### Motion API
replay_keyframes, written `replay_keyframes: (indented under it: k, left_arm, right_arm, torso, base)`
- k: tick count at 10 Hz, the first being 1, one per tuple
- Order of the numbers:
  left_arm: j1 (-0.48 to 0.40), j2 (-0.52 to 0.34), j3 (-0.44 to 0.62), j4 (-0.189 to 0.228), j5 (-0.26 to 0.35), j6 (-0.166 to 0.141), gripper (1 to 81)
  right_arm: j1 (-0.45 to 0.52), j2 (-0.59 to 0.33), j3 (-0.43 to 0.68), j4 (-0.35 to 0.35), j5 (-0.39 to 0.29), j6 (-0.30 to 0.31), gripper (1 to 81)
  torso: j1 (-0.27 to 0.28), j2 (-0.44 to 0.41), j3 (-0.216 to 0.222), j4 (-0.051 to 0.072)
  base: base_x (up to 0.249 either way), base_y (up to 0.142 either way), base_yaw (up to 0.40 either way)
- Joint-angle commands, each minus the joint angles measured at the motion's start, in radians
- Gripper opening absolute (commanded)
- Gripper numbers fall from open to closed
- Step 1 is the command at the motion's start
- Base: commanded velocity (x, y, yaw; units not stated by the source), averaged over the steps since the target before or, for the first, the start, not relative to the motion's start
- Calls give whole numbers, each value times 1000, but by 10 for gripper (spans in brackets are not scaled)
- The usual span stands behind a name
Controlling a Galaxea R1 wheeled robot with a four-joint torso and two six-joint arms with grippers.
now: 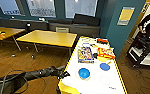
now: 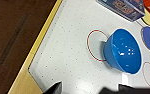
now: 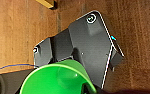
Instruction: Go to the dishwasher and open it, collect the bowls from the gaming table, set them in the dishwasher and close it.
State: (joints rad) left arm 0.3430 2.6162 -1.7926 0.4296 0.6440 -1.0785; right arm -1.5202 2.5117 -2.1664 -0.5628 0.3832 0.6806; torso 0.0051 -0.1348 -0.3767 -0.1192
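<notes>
Head view: the left gripper [image 1: 64,74] reaches over the gaming table [image 1: 91,86] edge, toward the blue bowl [image 1: 84,73] at its three o'clock, poised for pickup; jaw state: cannot tell.

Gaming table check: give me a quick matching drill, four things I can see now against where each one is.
Things:
1. blue bowl
2. flat blue disc
3. board-game box
4. green bowl

Places:
A. beyond the blue bowl, further along the gaming table
B. close to the right wrist camera, above the wood floor
C. on the white top beside a red circle
D. on the table, right of the blue bowl

Pairs: 1-C, 2-D, 3-A, 4-B
</notes>
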Motion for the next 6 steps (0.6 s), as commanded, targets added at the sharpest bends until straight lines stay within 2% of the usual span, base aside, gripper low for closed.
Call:
replay_keyframes:
  k: [1,3,4,5,6]
  left_arm:
    - [-147,24,30,55,43,-20,811]
    - [-147,71,53,58,-4,-18,811]
    - [-147,88,45,58,-76,-23,811]
    - [-147,104,21,49,-176,-26,811]
    - [-147,128,-14,46,-210,-27,811]
  right_arm:
    - [25,-32,-1,-23,-30,-1,10]
    - [24,-32,-1,-37,-29,-1,10]
    - [24,-29,-1,-37,-29,-1,10]
    - [25,-29,-1,-37,-27,-1,10]
    - [25,-31,1,-37,-26,-1,10]
  torso:
    - [0,0,0,0]
    - [0,0,0,0]
    - [0,0,0,0]
    - [0,0,0,0]
    - [0,0,0,0]
  base:
    - [0,0,0]
    - [0,0,0]
    - [0,0,0]
    - [0,0,0]
    - [0,0,0]
